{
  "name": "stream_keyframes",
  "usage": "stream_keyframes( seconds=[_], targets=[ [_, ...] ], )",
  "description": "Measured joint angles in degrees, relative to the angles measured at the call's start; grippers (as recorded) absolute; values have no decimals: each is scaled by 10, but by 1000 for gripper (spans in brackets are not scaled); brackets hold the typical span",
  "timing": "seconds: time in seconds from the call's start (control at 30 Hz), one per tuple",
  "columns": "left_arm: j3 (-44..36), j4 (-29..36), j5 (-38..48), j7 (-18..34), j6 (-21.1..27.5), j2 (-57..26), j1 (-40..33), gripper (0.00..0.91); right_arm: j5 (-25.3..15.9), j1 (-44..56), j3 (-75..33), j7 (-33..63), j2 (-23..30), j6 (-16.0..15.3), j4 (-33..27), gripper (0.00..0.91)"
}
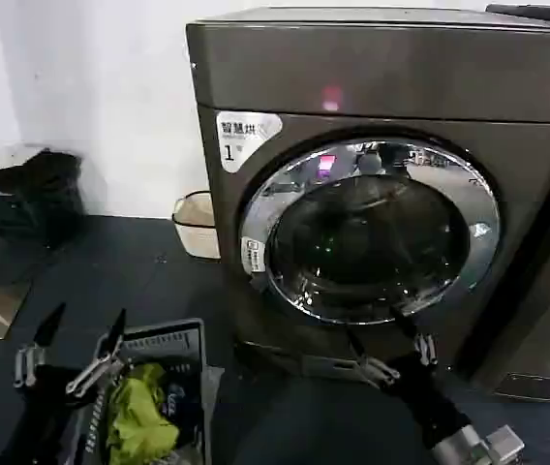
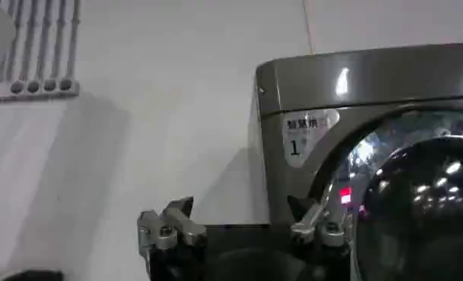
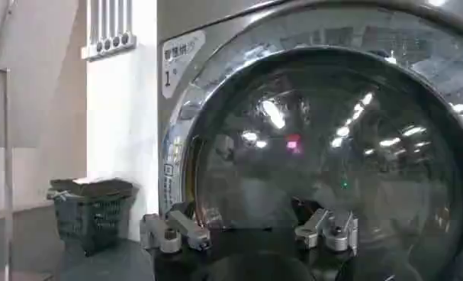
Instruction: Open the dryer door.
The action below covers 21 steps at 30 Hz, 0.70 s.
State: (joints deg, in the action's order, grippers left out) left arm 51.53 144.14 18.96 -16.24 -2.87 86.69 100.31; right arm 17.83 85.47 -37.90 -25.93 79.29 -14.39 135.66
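The dryer [image 1: 391, 77], bronze-grey with a white "1" sticker [image 1: 241, 136] and a pink light, stands before me. Its dryer door [image 1: 367, 237], a chrome ring around dark glass, lies flush against the front. My right gripper [image 1: 377, 329] is open with its fingertips at the door's lower rim. In the right wrist view that gripper [image 3: 246, 221] faces the dark glass of the door [image 3: 323, 130] close up, nothing between its fingers. My left gripper [image 1: 89, 315] hangs open at the lower left above a basket. In its own view the left gripper [image 2: 242, 218] points at the dryer's left corner [image 2: 330, 84].
A grey basket [image 1: 183, 339] holding a green cloth [image 1: 139, 412] sits on the dark floor under the left arm. A beige basket [image 1: 196, 223] stands against the wall beside the dryer. A black bin [image 1: 23, 194] is at the far left; another dark appliance [image 1: 546, 320] is at the right.
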Motion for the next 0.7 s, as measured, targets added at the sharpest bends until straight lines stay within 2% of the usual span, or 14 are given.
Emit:
stream_keyframes(
  seconds=[0.13, 0.3, 0.43, 0.53, 0.7],
  targets=[
    [-1, 6, -2, 9, 6, -3, -2, 907, 31, -51, 13, -11, -47, -13, -24, 907],
    [-2, 7, 7, 20, 21, -8, -2, 907, 59, -120, 42, -20, -106, -8, -79, 907],
    [3, 8, 14, 31, 57, -14, -6, 907, 71, -180, 78, -35, -144, 6, -134, 907],
    [9, 10, 28, 29, 84, -18, -12, 907, 81, -230, 110, -39, -157, 9, -177, 907],
    [23, 9, 43, 24, 94, -19, -22, 907, 73, -308, 172, -46, -157, 16, -242, 907]
  ],
)
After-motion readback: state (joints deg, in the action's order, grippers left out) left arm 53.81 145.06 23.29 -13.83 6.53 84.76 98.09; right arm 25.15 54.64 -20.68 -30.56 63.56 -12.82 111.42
